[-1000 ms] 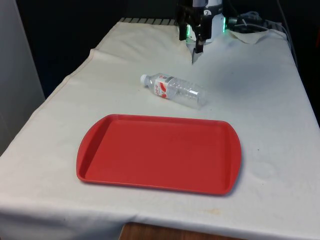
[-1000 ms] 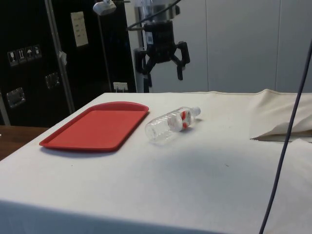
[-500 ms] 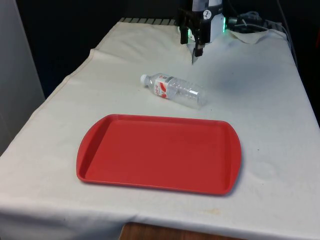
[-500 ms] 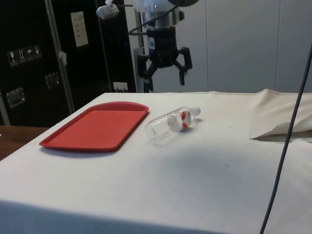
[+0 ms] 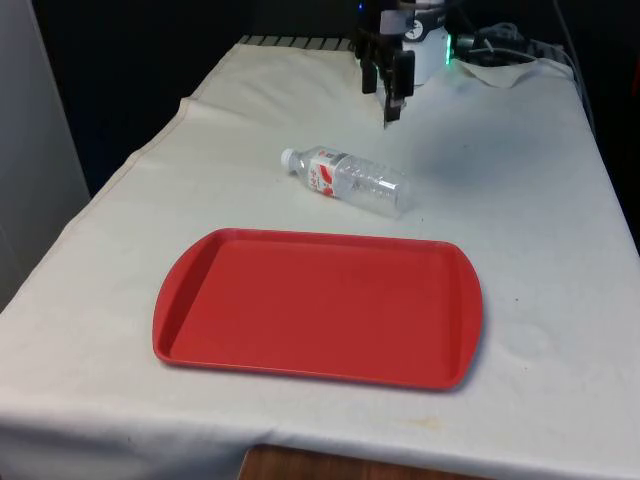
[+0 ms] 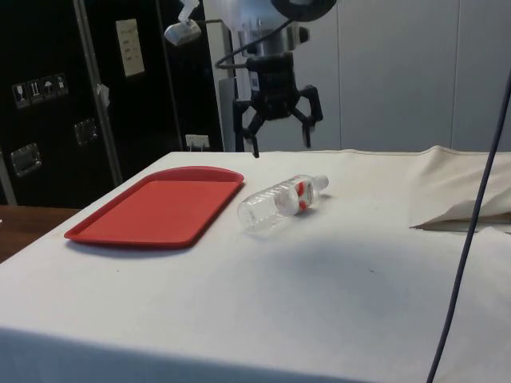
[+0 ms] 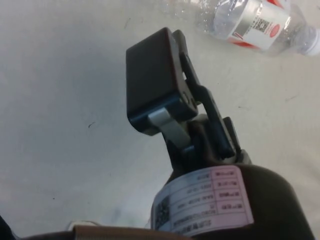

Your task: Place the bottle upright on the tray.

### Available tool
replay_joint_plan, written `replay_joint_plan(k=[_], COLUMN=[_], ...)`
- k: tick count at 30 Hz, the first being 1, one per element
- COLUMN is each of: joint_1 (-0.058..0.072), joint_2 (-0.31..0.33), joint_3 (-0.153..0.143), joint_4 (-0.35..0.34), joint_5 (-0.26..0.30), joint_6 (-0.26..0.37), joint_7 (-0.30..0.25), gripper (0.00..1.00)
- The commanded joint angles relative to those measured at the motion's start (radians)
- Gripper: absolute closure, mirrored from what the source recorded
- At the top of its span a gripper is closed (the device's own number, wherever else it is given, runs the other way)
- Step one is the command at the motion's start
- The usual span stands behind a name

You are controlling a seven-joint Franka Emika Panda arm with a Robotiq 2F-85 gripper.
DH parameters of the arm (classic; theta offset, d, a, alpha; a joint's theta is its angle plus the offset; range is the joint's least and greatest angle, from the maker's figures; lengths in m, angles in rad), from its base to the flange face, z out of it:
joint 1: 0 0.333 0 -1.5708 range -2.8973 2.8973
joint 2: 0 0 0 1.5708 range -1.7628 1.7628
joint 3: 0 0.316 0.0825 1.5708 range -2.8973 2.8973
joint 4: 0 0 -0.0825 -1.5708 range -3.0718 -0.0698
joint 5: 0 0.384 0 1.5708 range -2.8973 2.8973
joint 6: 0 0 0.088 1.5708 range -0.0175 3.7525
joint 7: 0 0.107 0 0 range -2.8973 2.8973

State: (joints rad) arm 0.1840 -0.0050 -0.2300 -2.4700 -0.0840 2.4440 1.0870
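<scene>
A clear plastic bottle with a red-and-white label and a white cap lies on its side on the white cloth, just beyond the far edge of the red tray. The side view shows the bottle to the right of the tray, which has nothing on it. My gripper hangs open above the bottle with nothing between its fingers. In the front view the gripper sits behind the bottle, near the table's far end. The wrist view has one black finger over bare cloth, with the bottle lying beyond it.
A rumpled fold of cloth rises at the side view's right, and a thin cable hangs across it. More bunched cloth and cables lie at the far end. The cloth drops off at the front view's left edge.
The gripper has come down and shifted slightly rightwards in the side view. It stayed open. Bottle and tray have not moved.
</scene>
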Motion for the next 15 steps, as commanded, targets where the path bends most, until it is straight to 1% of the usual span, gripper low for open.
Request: replay_joint_plan(k=[1,3,4,5,7,11,12,13,15], joint_1=[-0.001,-0.001,0.000,-0.001,-0.001,0.000,0.000,0.000,0.000], joint_2=[0.005,0.012,0.010,0.015,0.022,0.025,0.027,0.027,0.029], joint_3=[-0.001,-0.002,-0.001,-0.002,-0.004,-0.003,-0.004,-0.003,-0.002], joint_4=[-0.004,-0.003,0.000,-0.003,-0.003,-0.005,0.000,-0.007,-0.008], joint_5=[0.001,0.002,0.000,0.002,0.005,0.025,0.013,0.042,0.059], joint_6=[0.019,0.020,0.004,0.021,0.024,0.032,0.016,0.038,0.045], joint_7=[0.013,0.022,0.015,0.026,0.039,0.041,0.042,0.036,0.032], gripper=[0.00,0.00,0.00,0.00,0.00,0.00,0.00,0.00,0.00])
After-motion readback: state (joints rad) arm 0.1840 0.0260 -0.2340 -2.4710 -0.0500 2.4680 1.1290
